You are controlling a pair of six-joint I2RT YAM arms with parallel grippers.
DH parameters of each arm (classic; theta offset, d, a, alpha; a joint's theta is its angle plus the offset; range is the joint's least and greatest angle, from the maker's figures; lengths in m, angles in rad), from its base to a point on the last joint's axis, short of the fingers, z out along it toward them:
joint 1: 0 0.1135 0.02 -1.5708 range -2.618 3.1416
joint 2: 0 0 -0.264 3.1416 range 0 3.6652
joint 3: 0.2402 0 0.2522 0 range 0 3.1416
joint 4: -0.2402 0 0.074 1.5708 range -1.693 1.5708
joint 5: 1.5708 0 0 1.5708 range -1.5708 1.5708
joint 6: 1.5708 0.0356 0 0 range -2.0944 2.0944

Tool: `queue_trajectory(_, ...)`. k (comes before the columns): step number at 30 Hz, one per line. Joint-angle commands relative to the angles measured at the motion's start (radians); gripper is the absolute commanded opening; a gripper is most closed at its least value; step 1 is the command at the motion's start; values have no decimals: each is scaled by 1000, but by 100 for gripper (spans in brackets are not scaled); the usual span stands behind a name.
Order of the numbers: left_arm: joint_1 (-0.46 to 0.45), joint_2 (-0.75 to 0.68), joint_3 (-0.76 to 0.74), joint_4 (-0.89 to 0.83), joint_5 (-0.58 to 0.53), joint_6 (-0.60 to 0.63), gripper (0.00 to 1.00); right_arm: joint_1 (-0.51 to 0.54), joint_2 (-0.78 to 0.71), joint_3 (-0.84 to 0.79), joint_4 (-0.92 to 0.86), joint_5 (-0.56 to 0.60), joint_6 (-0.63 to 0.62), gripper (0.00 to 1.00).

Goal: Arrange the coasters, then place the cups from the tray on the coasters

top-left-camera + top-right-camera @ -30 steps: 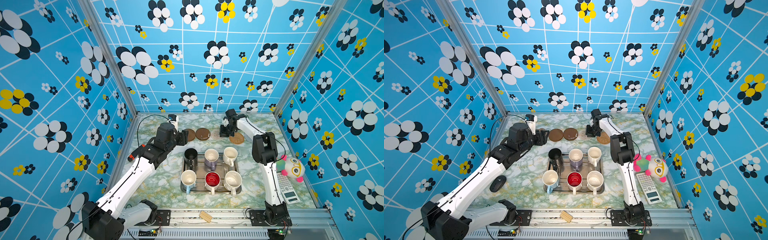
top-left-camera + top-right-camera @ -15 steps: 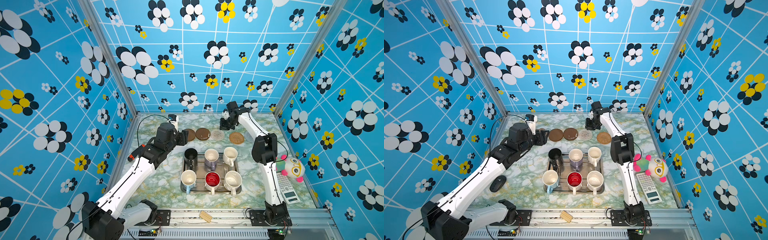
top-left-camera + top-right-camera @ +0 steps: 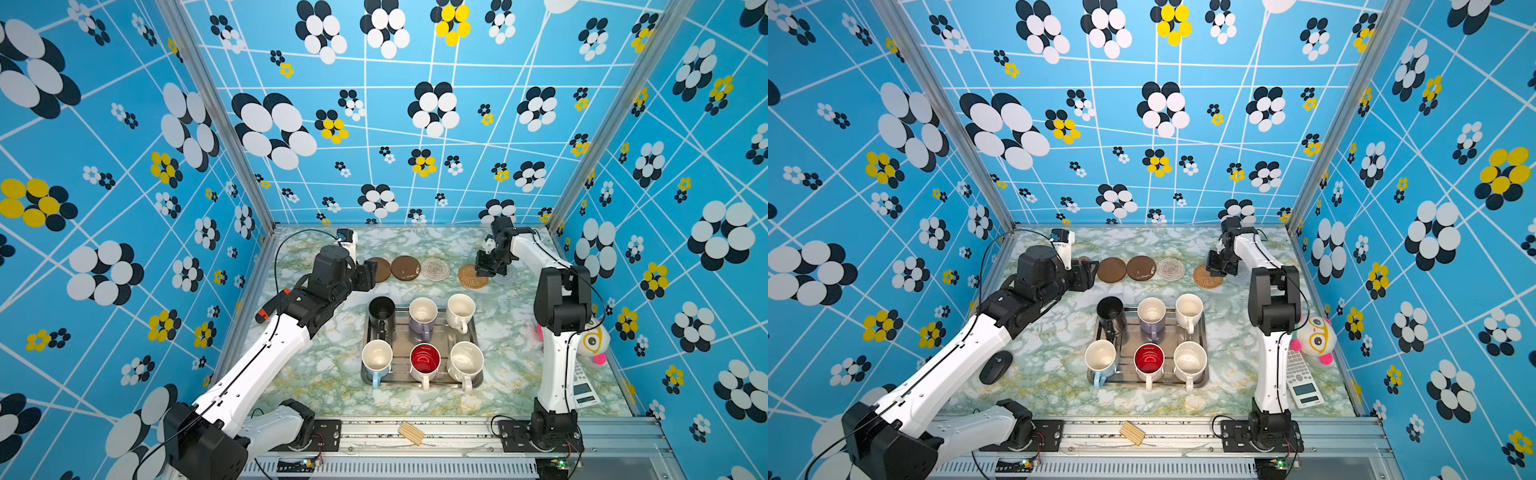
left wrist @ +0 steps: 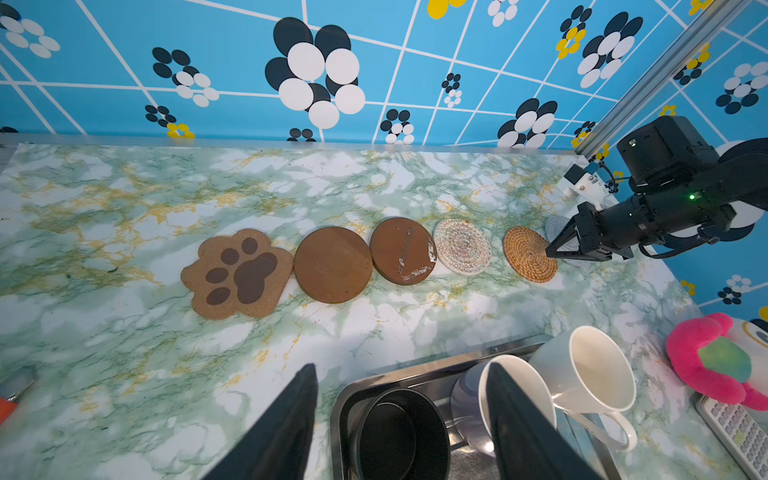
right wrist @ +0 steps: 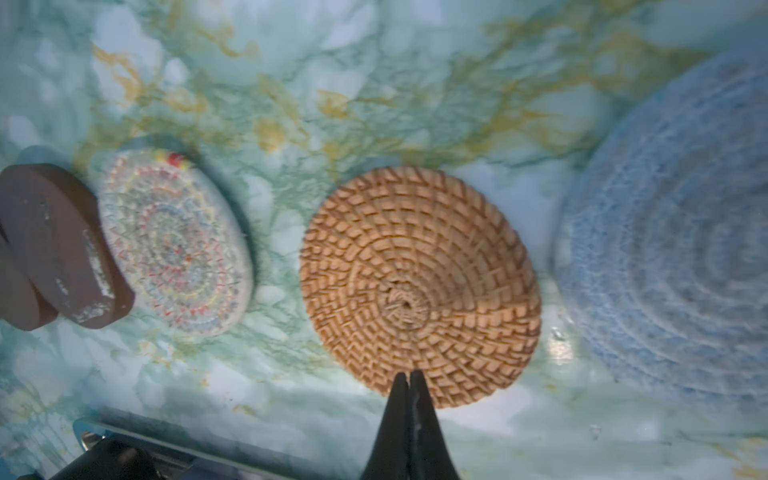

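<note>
Right fingers [image 5: 397,419] pressed together, tip at rattan coaster [image 5: 415,282] edge; left fingers [image 4: 286,432] apart, empty. Six coasters [image 4: 239,274] roughly in row on worktop [image 3: 332,374]; six cups [image 3: 424,359] in tray [image 3: 399,383], none placed yet.

Shiny steel tray [image 3: 400,338] w/ glossy mugs [image 3: 460,309], rough-woven rattan coaster [image 5: 415,282], smooth marble-print table [image 3: 324,374].

Both top views are bright, evenly lit and sharp, with the wall lines bowing toward the corners. Shadows under the arms are soft and faint, and the steel tray [image 3: 400,332] gives dull reflections. The left wrist view is crisp but curved at its edges. The right wrist view is dimmer, blue-green and smeared: the rattan coaster [image 5: 419,286] is fairly clear, the grey spiral coaster [image 5: 681,257] is blurred, and one glare spot sits on the desk [image 5: 559,336] between them.
</note>
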Motion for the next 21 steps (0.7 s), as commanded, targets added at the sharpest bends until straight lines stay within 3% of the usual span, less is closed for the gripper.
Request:
queue_trajectory(1, 8, 16, 19, 5, 18, -18, 65, -7, -16, -39, 55, 7, 7, 0)
queue_trajectory(21, 6, 11, 3, 0, 9, -37, 65, -18, 141, 72, 80, -128, 67, 0)
